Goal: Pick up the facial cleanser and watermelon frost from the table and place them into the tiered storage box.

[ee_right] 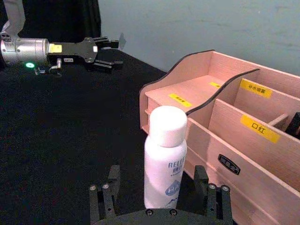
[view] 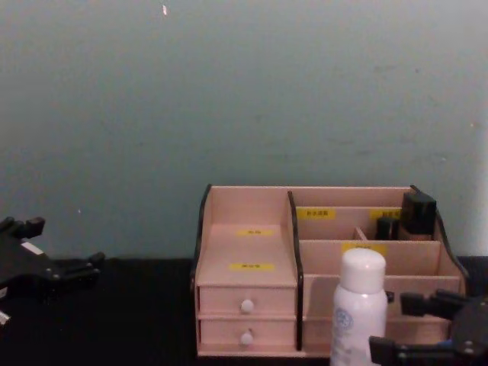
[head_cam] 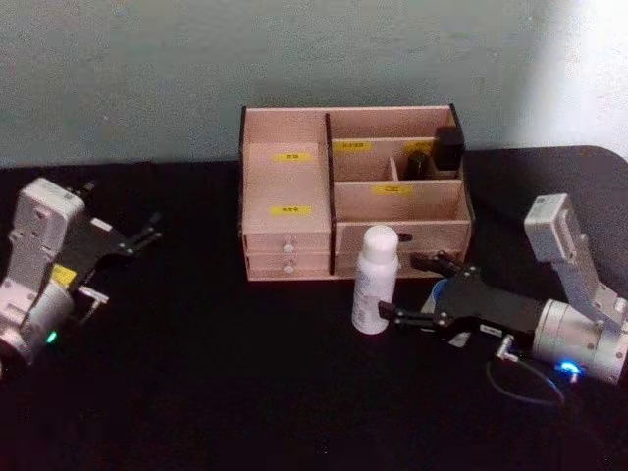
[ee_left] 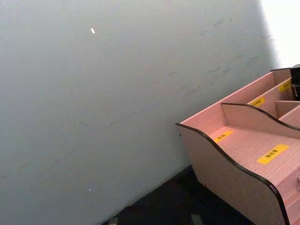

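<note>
On black table, facial cleanser stands between the spread right hand

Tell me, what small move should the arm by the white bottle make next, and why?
Probably ease the right end effector slightly forward. It is open and lined up with the upright facial cleanser, but its fingertips seem only level with the bottle's side, so closing now might grip poorly. The left end effector sits parked far left.
</note>
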You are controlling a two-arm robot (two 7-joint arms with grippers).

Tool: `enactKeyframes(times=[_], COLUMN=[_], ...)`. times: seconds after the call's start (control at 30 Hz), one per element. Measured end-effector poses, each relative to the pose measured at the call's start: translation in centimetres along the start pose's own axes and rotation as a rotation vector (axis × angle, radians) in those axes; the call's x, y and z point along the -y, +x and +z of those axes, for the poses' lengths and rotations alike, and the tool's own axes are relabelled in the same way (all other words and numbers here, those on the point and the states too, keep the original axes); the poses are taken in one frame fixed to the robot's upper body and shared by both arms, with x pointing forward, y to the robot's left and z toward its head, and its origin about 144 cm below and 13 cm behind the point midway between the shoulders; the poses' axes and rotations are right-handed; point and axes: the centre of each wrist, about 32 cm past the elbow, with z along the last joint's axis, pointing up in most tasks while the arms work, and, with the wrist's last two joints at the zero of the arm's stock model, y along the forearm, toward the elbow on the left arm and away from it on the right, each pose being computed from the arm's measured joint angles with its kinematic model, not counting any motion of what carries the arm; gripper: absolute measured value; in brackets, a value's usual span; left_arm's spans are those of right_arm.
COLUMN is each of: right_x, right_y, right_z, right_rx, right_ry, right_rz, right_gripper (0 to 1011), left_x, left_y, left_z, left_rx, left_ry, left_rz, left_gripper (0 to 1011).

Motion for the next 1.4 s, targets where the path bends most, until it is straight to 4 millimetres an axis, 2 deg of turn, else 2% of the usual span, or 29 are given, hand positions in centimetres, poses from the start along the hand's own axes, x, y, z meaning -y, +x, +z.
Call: enactKeyframes(times=[0.7, 1.4], right_x=[-3.0, -3.9], right_y=[1.4, 1.9], right_z=[-0.9, -1.1], right_rx=[-0.033, -0.041], right_ry=[0.005, 0.003], right_rz=[0.024, 0.043], right_gripper=[1002, 1002], left_x=[0.0, 0.0], left_y=[0.0, 0.0], left_z=[0.0, 0.0], left_rx=[0.000, 0.000], left_ry=[0.000, 0.000], left_rz=[0.000, 0.000], left_gripper=[1001, 1001])
